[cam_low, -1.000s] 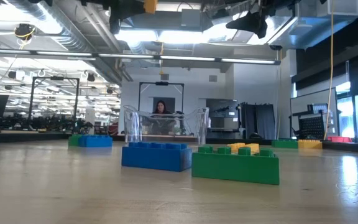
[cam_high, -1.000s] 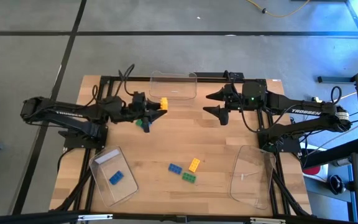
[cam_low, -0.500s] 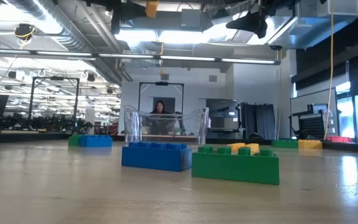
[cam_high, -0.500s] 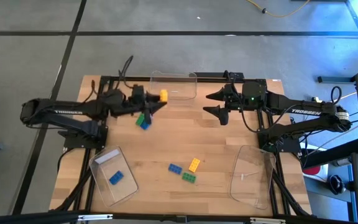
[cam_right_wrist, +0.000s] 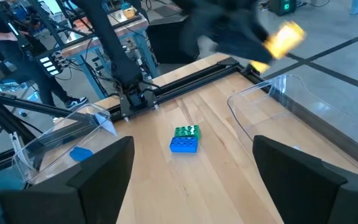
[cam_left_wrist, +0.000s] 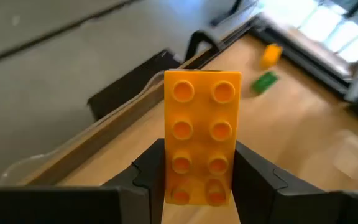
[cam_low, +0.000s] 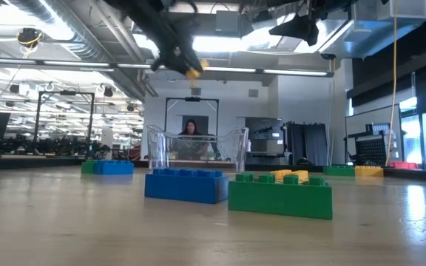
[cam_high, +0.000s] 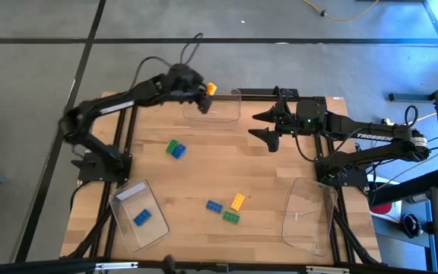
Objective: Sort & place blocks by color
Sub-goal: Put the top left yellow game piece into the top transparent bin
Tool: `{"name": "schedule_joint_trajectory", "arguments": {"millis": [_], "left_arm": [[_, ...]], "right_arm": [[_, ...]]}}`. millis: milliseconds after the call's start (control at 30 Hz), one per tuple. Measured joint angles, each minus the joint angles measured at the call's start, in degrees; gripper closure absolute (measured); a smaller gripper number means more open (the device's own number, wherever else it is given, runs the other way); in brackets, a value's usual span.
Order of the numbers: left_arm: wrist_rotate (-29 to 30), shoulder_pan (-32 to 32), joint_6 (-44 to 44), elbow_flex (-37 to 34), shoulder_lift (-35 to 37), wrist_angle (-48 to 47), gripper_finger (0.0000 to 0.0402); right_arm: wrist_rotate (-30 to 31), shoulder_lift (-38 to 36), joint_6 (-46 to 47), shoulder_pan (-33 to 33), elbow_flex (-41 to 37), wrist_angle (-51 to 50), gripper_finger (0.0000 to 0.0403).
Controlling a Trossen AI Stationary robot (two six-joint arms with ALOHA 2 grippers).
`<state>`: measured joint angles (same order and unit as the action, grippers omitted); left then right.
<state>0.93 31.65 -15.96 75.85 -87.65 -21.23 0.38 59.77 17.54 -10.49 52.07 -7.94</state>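
Left gripper [cam_high: 206,93] up at the top centre of the high view, over the far-left part of the clear tray [cam_high: 223,113] at the table's far edge, fingers [cam_left_wrist: 149,171] clamped on the long sides of an orange brick [cam_left_wrist: 204,134], held above the table. Right gripper [cam_high: 260,126] parked right of centre, fingers spread wide, holding nothing. Green and blue pair [cam_high: 175,148] touching on the wood, left of centre. Lower centre: blue brick [cam_high: 214,205], orange brick [cam_high: 238,201] and green brick [cam_high: 231,218] close together. One blue brick [cam_high: 141,218] inside the lower-left tray [cam_high: 125,193]. Lower-right tray [cam_high: 308,217] clear. A person [cam_low: 191,128] far back in the low view.
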Motion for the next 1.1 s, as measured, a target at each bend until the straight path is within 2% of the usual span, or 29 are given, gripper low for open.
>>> {"name": "schedule_joint_trajectory", "arguments": {"millis": [133, 300, 400, 567, 767, 933, 1100], "left_arm": [[0.06, 1.11, -3.75, 3.41, -8.82, 0.14, 0.0274], [-0.90, 1.08, -12.64, 4.05, -17.22, 5.90, 0.0274], [-4.09, 1.08, -16.34, 4.05, -20.81, 9.82, 0.0274], [-3.63, 1.43, -20.30, 4.09, -25.32, 8.71, 0.0274], [-2.43, 1.84, -21.04, 4.07, -27.57, 2.91, 0.0274], [-0.46, 1.70, -19.47, 4.07, -27.57, 2.45, 0.0271], [-1.09, 1.83, -19.43, 4.07, -27.57, 2.40, 0.0218]], "right_arm": [[0.04, 0.00, 0.07, -0.01, 0.00, 0.00, 0.0072], [0.13, 0.00, 0.34, 0.00, 0.00, -0.02, 0.0072], [0.13, 0.00, 0.39, 0.00, 0.00, -0.02, 0.0072], [0.11, 0.00, 0.43, 0.01, 0.00, -0.02, 0.0072], [0.10, 0.00, 1.68, 0.01, 0.00, -0.03, 0.0072], [0.11, 0.00, 1.89, 0.03, 0.00, -0.04, 0.0072], [0.09, 0.00, 1.92, 0.03, 0.00, -0.06, 0.0072]]}}
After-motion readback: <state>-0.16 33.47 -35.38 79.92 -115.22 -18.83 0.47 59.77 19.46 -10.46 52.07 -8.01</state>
